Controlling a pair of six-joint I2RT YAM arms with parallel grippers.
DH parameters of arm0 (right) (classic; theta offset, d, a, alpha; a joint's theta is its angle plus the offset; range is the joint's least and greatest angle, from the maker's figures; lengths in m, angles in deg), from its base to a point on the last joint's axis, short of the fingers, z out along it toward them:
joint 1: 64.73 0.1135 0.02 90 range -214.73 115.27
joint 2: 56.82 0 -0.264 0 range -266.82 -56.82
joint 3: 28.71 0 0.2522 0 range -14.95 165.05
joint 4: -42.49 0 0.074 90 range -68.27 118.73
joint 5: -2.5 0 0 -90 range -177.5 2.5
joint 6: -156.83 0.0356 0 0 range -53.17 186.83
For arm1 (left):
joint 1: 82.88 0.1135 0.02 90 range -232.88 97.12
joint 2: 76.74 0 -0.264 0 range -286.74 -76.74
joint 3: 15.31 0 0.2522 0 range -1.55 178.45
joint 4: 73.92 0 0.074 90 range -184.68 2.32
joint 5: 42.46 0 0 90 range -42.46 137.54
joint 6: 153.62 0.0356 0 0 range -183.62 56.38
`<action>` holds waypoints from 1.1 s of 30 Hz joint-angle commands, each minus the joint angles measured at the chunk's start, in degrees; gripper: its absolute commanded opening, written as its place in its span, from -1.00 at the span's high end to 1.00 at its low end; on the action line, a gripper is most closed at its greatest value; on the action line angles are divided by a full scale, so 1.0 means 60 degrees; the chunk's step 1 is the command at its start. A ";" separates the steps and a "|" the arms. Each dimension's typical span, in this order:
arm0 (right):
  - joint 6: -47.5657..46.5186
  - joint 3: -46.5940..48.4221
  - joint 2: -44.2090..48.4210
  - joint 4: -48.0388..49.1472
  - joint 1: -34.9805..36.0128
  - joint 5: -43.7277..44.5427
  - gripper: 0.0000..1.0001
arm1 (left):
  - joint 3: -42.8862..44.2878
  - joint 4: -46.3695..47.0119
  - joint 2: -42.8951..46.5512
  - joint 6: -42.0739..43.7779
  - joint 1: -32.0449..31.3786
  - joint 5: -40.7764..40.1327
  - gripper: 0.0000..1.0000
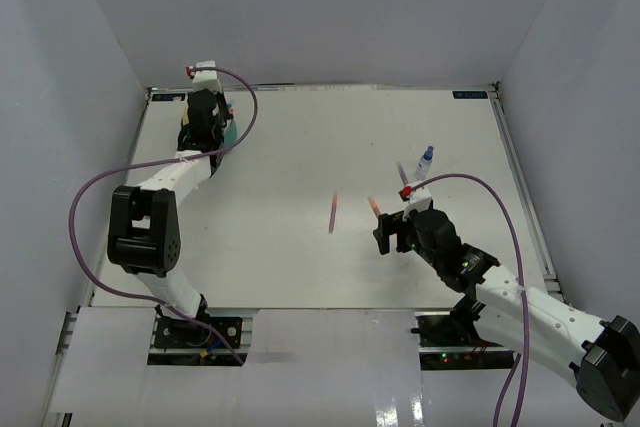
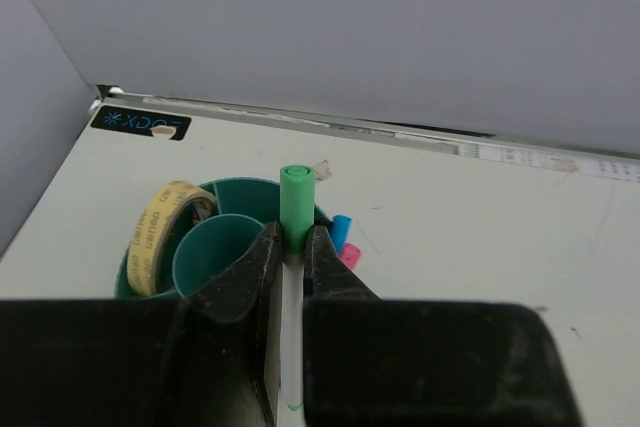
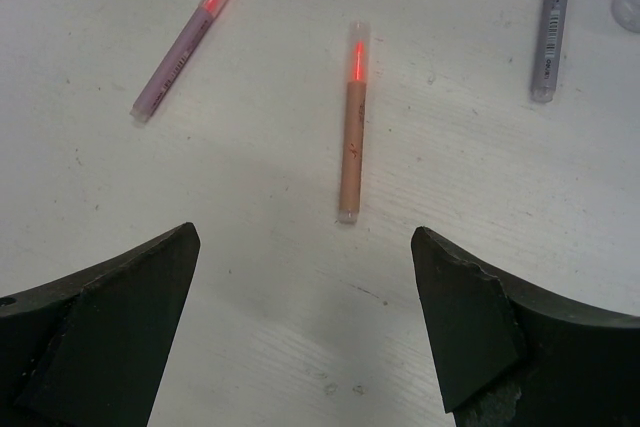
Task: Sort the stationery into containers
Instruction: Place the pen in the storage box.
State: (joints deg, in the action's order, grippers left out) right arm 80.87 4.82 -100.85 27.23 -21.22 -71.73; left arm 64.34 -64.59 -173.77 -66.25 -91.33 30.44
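Observation:
My left gripper [image 2: 293,247] is shut on a green-capped marker [image 2: 296,205] and holds it upright over the round teal organizer [image 2: 236,188]. A cream tape roll [image 2: 163,224] leans in one compartment, and a blue cap [image 2: 341,229] and a pink cap [image 2: 349,255] stick up from another. In the top view that gripper [image 1: 207,137] hangs at the far left corner. My right gripper [image 3: 305,247] is open above the bare table, just short of an orange-bodied marker with a red cap [image 3: 351,147]. A pink marker [image 3: 185,42] lies to its left and a grey marker [image 3: 552,27] to its right.
A small blue-capped bottle [image 1: 427,159] stands beyond the grey marker [image 1: 403,175] on the right half of the table. White walls close in the table on three sides. The left arm's purple cable [image 1: 95,197] loops out over the left edge.

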 commanded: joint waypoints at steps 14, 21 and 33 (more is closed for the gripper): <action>-0.0143 0.0074 -0.0205 0.0264 -0.0015 0.0170 -0.86 | -0.1312 0.3679 -0.0893 0.0644 0.0661 0.1561 0.60; -0.0129 0.0001 -0.0074 0.0264 -0.0015 0.0082 -0.86 | -0.2132 0.4485 -0.0996 0.0761 0.0676 0.1444 0.31; -0.0041 -0.0219 0.0424 0.0264 -0.0029 -0.0079 -0.86 | -0.2836 0.4442 -0.0529 0.0761 0.0690 0.1108 -0.11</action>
State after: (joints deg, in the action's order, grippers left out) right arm 80.26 4.05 -99.21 27.21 -21.22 -71.80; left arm 48.84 -39.15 -180.35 -61.46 -87.51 37.78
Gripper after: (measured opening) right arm 0.930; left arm 0.540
